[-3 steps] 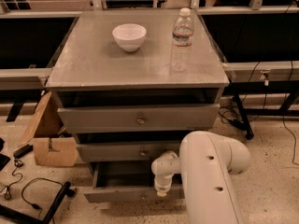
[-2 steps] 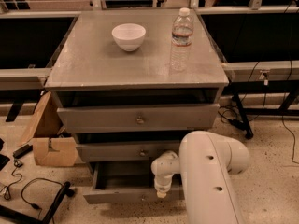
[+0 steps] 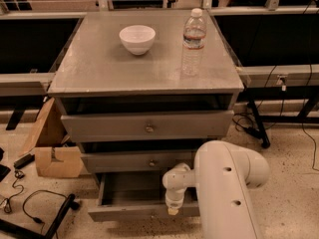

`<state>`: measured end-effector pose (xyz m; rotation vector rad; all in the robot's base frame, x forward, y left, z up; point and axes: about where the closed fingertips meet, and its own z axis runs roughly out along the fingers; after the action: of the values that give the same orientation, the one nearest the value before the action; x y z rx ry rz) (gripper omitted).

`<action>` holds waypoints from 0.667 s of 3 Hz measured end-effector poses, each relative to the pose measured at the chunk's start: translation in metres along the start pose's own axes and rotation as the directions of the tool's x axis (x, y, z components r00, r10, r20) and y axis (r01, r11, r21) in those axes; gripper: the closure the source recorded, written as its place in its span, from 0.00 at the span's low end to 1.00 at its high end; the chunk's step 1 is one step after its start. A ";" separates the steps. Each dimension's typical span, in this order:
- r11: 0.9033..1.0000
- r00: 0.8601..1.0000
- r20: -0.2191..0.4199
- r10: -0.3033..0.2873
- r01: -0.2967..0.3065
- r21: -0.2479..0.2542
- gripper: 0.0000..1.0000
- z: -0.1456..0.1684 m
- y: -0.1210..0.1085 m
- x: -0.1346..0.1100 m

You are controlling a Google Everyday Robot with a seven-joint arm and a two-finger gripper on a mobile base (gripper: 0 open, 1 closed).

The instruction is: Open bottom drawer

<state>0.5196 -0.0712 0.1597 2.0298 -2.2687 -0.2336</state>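
closest to the camera is the fat white arm (image 3: pixel 224 198), low on the right. its end effector (image 3: pixel 172 209) points down right at the front panel of the bottom drawer (image 3: pixel 129 212), about mid-width. honestly can't tell if it's spread or pinched on anything. the bottom drawer sits pulled out at the foot of the cabinet, with its inside showing. above it the middle drawer (image 3: pixel 124 161) and top drawer (image 3: pixel 109 126) stick out a bit less. a cardboard box (image 3: pixel 52 153) sits on the floor to the left. up on the tabletop (image 3: pixel 109 68) are a white bowl (image 3: pixel 137 39) and an upright water bottle (image 3: pixel 193 43), apart from each other.
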 end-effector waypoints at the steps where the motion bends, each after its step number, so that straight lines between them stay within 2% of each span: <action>1: 0.999 1.000 0.011 -0.008 0.009 -0.039 1.00 0.005 0.019 0.005; 2: 0.999 1.000 0.011 -0.008 0.009 -0.039 1.00 0.004 0.018 0.004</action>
<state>0.5005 -0.0734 0.1585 2.0242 -2.2438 -0.2879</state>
